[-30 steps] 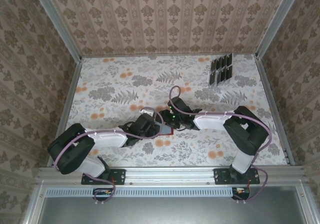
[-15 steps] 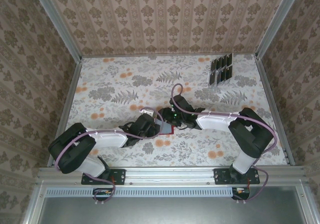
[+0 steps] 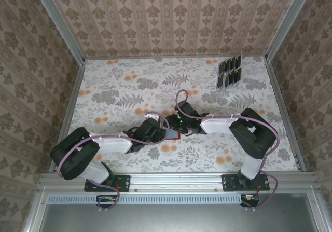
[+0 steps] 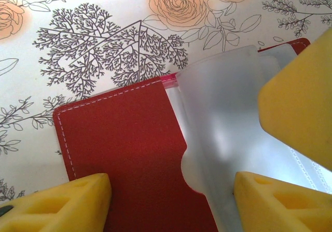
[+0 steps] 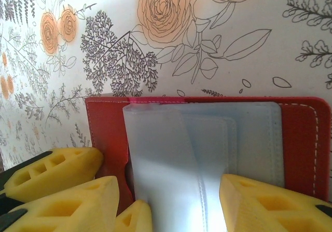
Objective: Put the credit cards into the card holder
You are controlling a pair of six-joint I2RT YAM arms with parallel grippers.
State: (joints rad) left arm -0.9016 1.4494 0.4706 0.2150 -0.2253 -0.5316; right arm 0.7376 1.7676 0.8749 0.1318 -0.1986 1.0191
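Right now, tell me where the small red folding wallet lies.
In the top view, the red folding wallet lies open at mid-table where the left gripper and right gripper meet; the black cards stand at the far right.

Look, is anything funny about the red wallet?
Yes. The wallet lies open on the table, and its frosted plastic sleeve curls up in a hump instead of lying flat inside.

The card holder (image 4: 124,138) is red with pale stitching and frosted, milky sleeves (image 4: 223,118). The tabletop (image 3: 129,81) is white, printed with orange roses and grey ferns. The credit cards (image 3: 230,72) are black. The left pincer (image 4: 171,201) and right pincer (image 5: 171,206) have yellow fingers — the walls (image 3: 171,14) are beige damask.
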